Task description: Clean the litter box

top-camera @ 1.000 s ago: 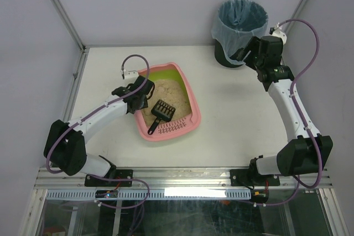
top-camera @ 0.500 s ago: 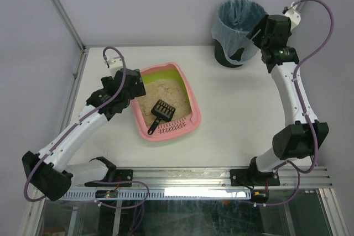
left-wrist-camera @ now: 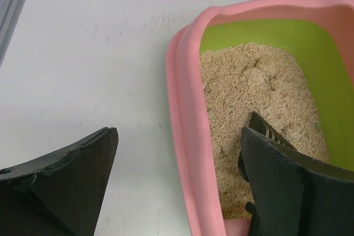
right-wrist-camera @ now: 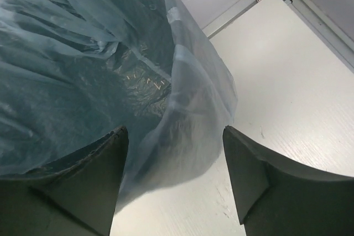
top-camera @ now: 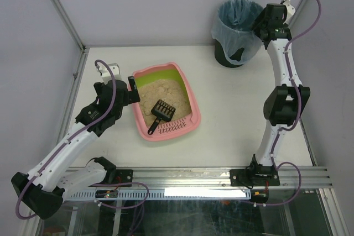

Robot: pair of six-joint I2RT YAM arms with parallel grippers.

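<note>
The litter box [top-camera: 172,129] sits on the white counter [top-camera: 238,114], its pink side rim between the wide-open, empty jaws of the left gripper [left-wrist-camera: 180,147]. The right gripper [right-wrist-camera: 174,136], open and empty, straddles the edge of the blue-lined bin [top-camera: 239,26]. The black scoop [top-camera: 160,111] lies just beyond the left gripper.

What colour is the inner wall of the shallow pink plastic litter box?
The litter box has a lime-green inner wall, clearest in the left wrist view.

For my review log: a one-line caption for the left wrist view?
Open left gripper frames the pink rim of the litter box between its jaws; a black scoop lies on the litter.
</note>
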